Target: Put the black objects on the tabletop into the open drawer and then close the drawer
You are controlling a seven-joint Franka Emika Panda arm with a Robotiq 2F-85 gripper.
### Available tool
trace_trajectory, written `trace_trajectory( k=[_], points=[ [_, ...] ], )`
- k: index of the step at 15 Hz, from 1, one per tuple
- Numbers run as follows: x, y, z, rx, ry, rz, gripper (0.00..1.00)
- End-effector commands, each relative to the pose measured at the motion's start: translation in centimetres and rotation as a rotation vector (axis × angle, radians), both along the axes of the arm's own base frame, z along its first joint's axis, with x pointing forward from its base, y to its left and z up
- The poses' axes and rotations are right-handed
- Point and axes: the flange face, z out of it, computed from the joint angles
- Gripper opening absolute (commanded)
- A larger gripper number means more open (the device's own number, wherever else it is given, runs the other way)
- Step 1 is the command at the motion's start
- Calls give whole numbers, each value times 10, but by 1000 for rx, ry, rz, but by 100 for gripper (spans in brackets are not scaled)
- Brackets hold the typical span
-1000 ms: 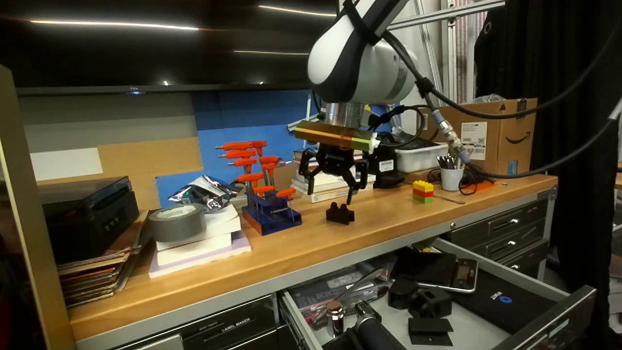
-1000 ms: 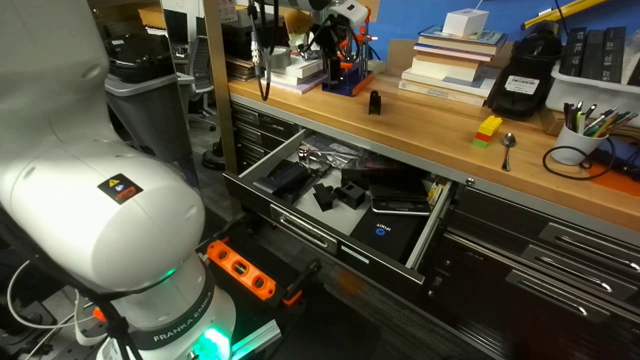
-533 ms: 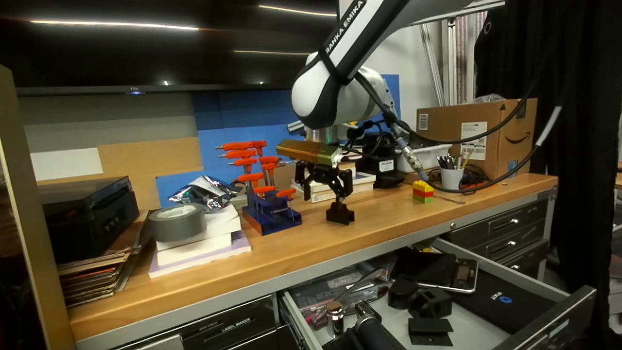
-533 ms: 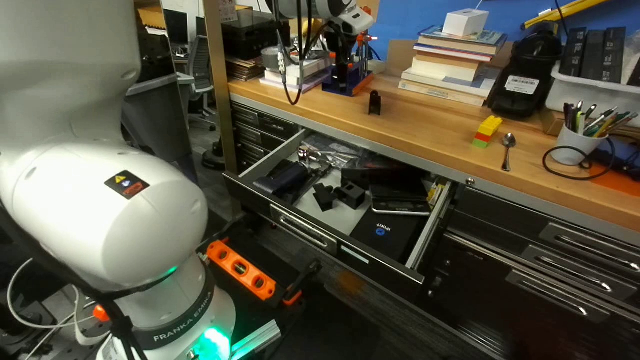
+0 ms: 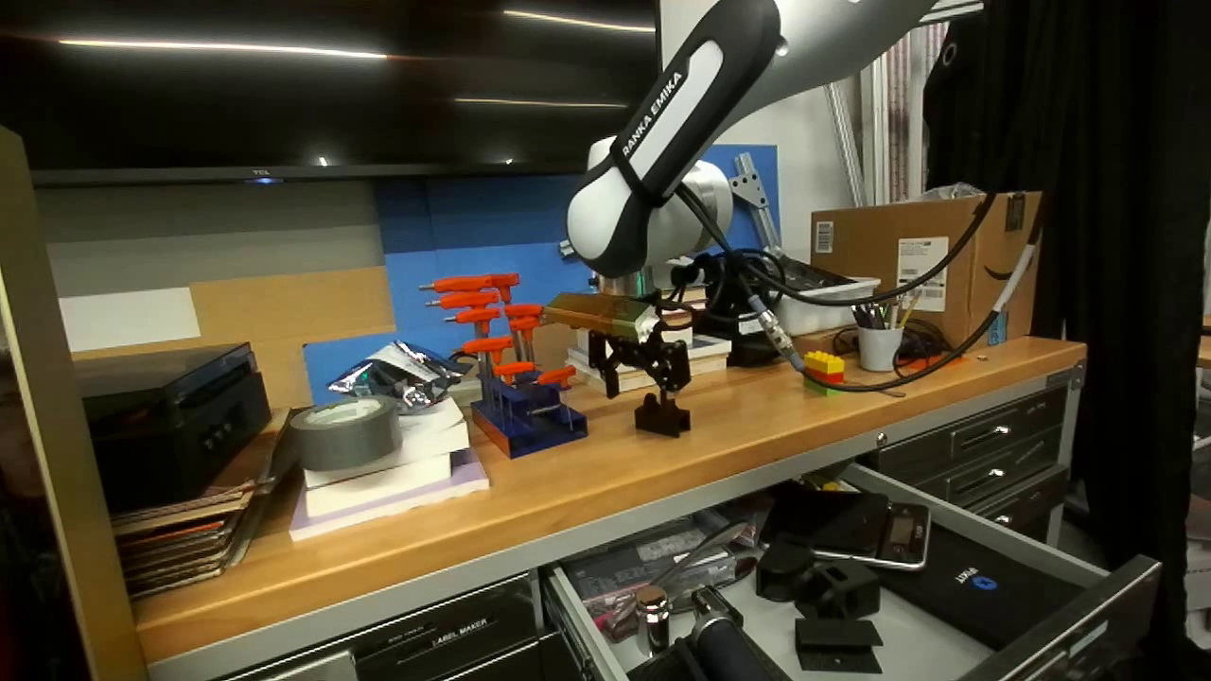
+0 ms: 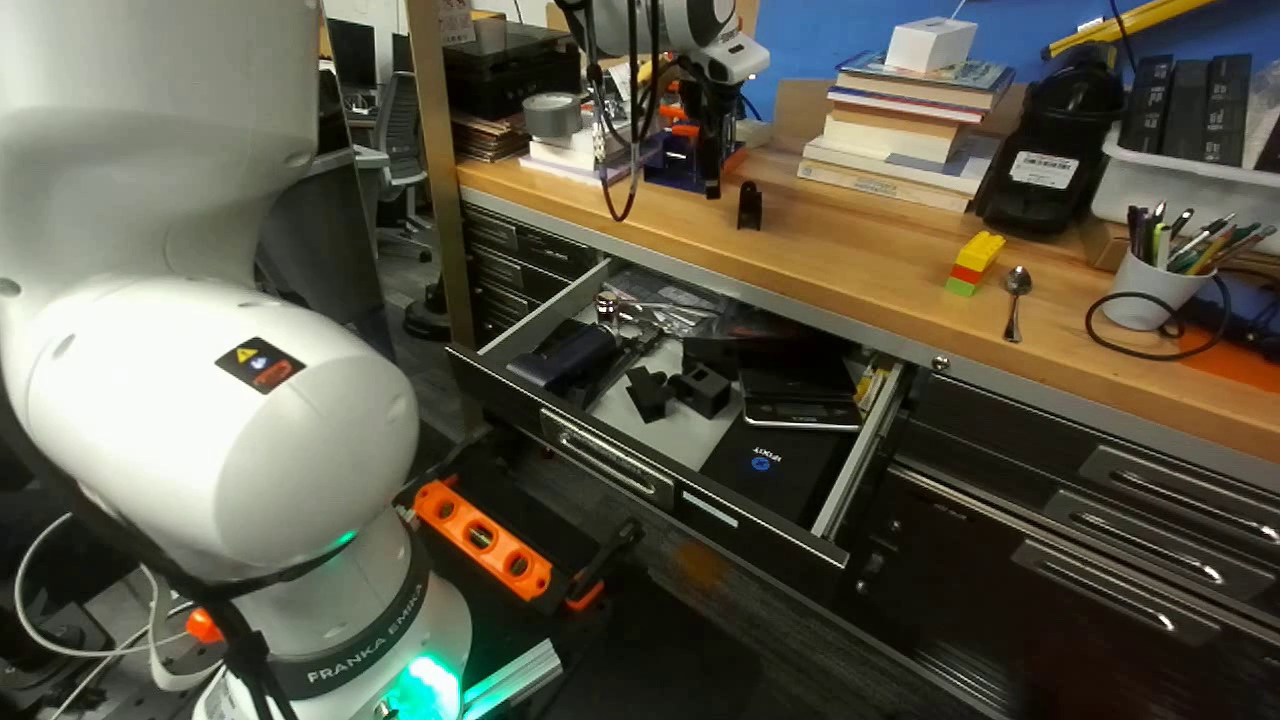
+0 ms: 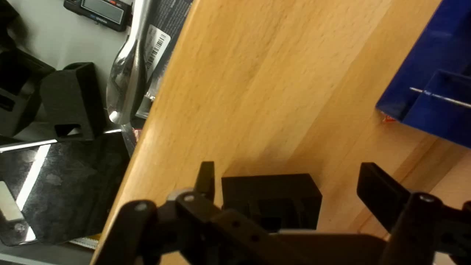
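Observation:
One black object [image 5: 662, 418], a small notched block, stands on the wooden tabletop [image 5: 757, 424]. My gripper [image 5: 640, 395] is just above it, open and holding nothing. In the wrist view the black block [image 7: 272, 186] appears between the spread fingers, nearer the left-hand finger [image 7: 206, 178] and apart from the other; its lower part is hidden by the gripper. An exterior view shows the gripper [image 6: 712, 190] to the left of the block [image 6: 750, 208]. The drawer [image 6: 600, 455] is pulled out. Several black pieces [image 5: 837, 588] lie inside it.
Beside the block stands a blue holder [image 5: 525, 421] with orange-handled tools. Books [image 5: 662, 369] are stacked behind. Further along are a toy brick stack [image 6: 975, 262], a spoon [image 6: 1016, 295] and a pen cup [image 6: 1145, 290]. The arm's cable [image 5: 889, 383] hangs low over the bench.
My arm has come down and shifted towards the black block, with the gripper staying open. The block and the drawer stand where they were.

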Motion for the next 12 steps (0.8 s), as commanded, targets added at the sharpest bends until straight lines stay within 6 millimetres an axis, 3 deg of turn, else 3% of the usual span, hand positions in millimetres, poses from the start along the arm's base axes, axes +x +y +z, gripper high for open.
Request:
trace_trajectory(
  k=[1, 6, 12],
  points=[
    [15, -12, -10, -19, -5, 4, 100],
    [22, -26, -29, -23, 27, 26, 100],
    [34, -30, -34, -14, 23, 55, 100]
  ],
)
